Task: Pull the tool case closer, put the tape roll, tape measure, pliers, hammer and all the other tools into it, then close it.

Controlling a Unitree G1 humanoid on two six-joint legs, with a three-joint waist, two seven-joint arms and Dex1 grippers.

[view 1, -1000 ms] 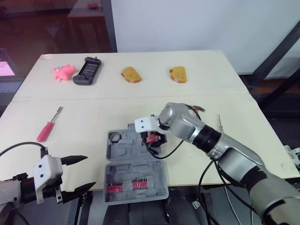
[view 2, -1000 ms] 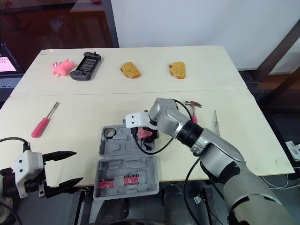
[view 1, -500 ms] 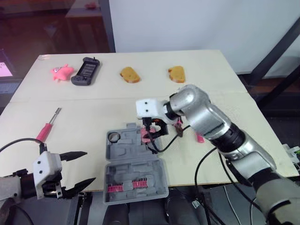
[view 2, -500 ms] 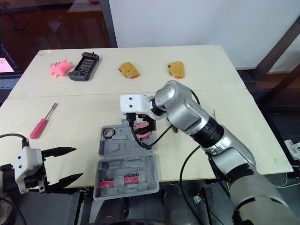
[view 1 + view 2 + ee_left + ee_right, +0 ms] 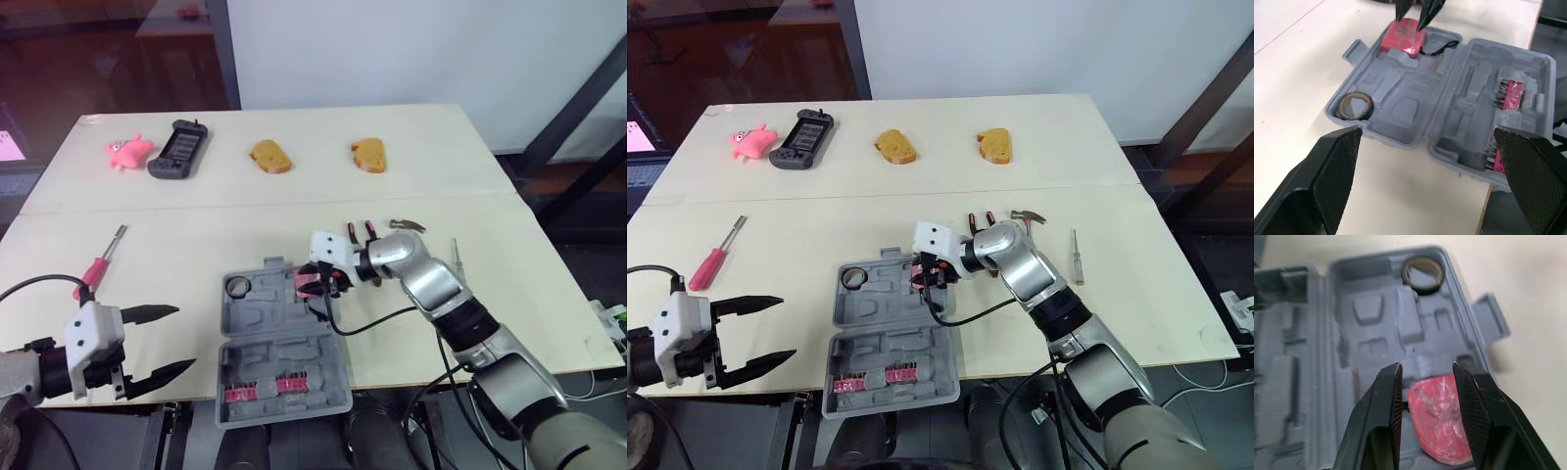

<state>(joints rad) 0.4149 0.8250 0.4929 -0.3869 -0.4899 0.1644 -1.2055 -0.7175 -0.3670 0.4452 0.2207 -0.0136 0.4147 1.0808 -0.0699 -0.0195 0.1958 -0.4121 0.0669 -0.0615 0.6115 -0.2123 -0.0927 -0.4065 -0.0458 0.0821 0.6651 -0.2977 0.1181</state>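
Over the far right pocket of the open tool case (image 5: 263,321), the right end effector (image 5: 1425,368) stands narrowly parted astride the red tape measure (image 5: 1403,40) lying there; the left end effector (image 5: 184,338) gapes wide at the case's left.

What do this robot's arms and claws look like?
The right arm is rounded silver with black joints and a loose black cable. Each wrist carries a white boxy block; the left gripper and right gripper have two tapering black textured fingers.
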